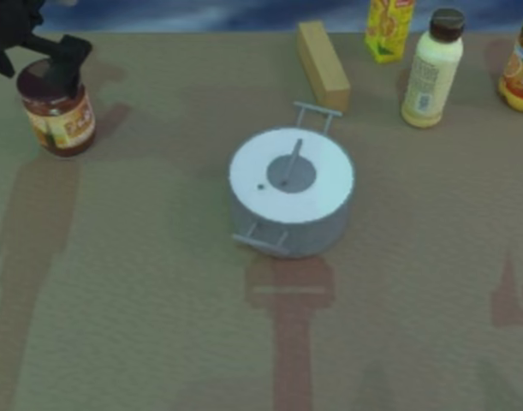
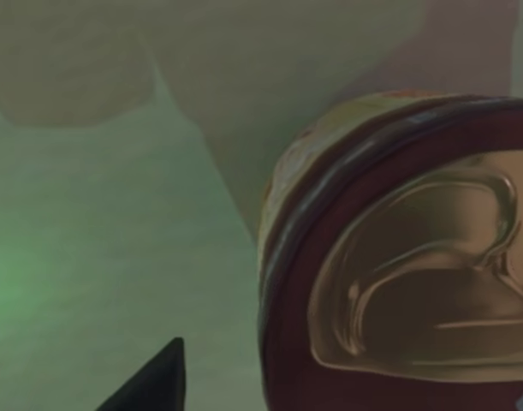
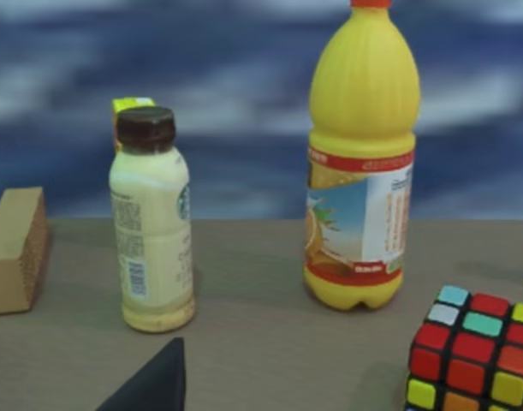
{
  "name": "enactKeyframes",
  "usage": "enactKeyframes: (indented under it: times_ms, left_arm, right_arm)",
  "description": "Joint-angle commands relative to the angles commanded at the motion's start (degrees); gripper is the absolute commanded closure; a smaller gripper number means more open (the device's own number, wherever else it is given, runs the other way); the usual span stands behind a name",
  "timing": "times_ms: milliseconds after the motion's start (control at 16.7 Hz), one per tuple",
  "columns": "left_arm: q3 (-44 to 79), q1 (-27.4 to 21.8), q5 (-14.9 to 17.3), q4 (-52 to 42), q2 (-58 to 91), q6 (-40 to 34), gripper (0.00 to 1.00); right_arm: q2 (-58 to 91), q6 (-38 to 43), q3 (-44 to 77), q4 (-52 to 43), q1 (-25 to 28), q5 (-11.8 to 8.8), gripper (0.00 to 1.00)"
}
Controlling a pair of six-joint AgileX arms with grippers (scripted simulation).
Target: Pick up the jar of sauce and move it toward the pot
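Note:
The jar of sauce (image 1: 64,124), with a dark lid and yellow-orange label, stands upright at the far left of the table. My left gripper (image 1: 56,68) hangs right over its lid. In the left wrist view the lid (image 2: 398,282) fills the space between the fingers, and one dark fingertip (image 2: 158,381) stands apart from its side, so the gripper (image 2: 338,396) is open around the jar. The grey pot (image 1: 317,233) with its pale lid sits at mid-table, well to the right of the jar. My right gripper (image 3: 329,398) is out of the top view and open, holding nothing.
Along the far edge stand a wooden block (image 1: 323,62), a yellow-red carton (image 1: 389,26), a cream bottle with a brown cap (image 1: 430,73) and an orange juice bottle (image 1: 520,68). A colour cube (image 3: 471,351) sits close to my right gripper.

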Motion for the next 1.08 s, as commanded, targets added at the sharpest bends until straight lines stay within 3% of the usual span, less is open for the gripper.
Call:
enactKeyframes:
  times_ms: [420, 660, 1080]
  left_arm:
    - [-8.3, -0.1, -0.1, 9.6, 1.1, -0.3, 0.0]
    - [-8.6, -0.1, -0.1, 9.9, 1.2, -0.3, 0.0]
    - [-8.6, -0.1, -0.1, 9.9, 1.2, -0.3, 0.53]
  right_arm:
    - [0.0, 0.0, 0.0, 0.0, 0.0, 0.0, 0.0]
    - [0.0, 0.0, 0.0, 0.0, 0.0, 0.0, 0.0]
    - [0.0, 0.0, 0.0, 0.0, 0.0, 0.0, 0.0]
